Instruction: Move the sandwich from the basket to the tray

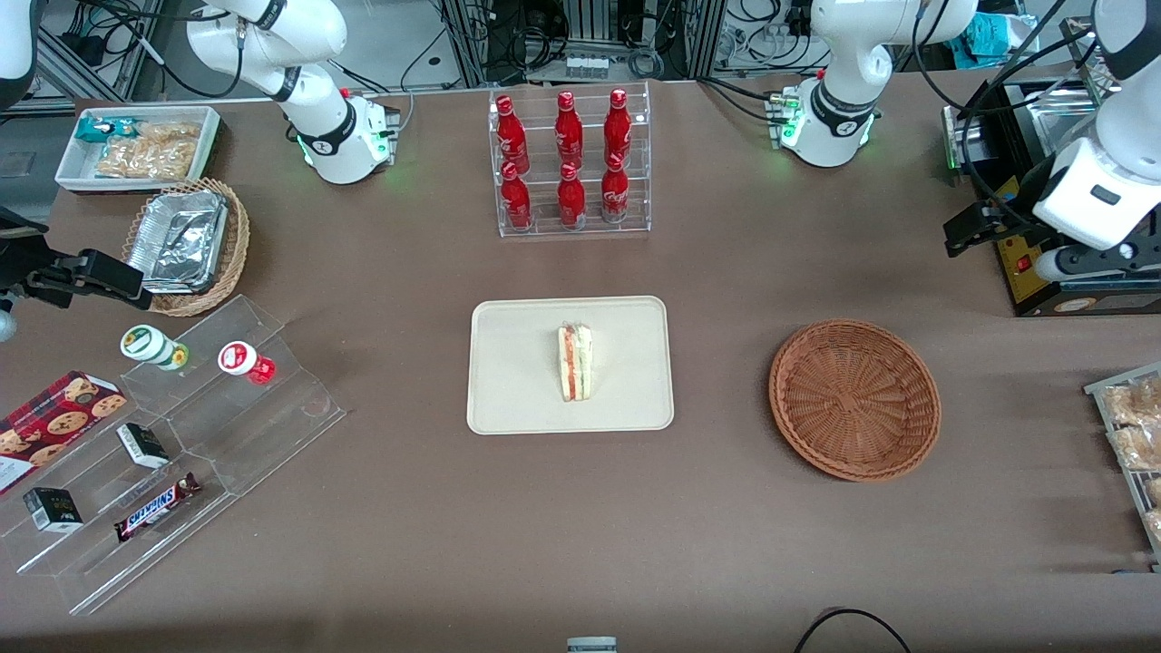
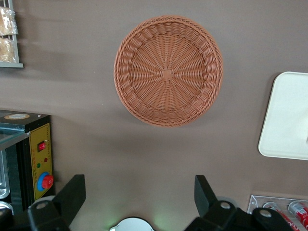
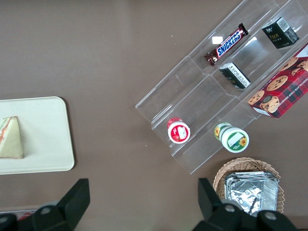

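Sandwich (image 1: 575,363) lying on tray (image 1: 517,399); basket (image 1: 853,397) empty; hand (image 2: 139,195) spread wide, holding nothing, raised above tabletop (image 1: 707,272) near basket.

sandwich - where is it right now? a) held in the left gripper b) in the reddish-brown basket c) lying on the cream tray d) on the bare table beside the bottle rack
c: the sandwich lies on the tray, the basket holds nothing, and the left gripper hangs open and empty above the table near the basket.
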Available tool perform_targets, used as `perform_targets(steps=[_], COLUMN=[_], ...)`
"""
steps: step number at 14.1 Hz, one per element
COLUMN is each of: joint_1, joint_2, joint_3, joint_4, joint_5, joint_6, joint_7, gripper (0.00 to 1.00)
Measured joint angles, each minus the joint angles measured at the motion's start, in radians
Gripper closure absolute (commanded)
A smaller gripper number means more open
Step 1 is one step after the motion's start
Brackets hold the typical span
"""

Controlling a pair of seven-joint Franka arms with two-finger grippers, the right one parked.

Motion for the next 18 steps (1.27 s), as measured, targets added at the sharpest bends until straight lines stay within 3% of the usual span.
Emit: perform_targets(steps=[8,13,18], joint_1=[0.016,0.012,0.011], joint_2=[0.006,0.108,0.133], joint_3=[0.040,0.030,0.011], joint_4=[0.025,0.154,0.171], joint_5=[-0.003,-0.003,-0.004], joint_6=[0.002,0.003,0.001], joint_7=[0.061,0.062,0.066], gripper=[0.00,0.00,0.00])
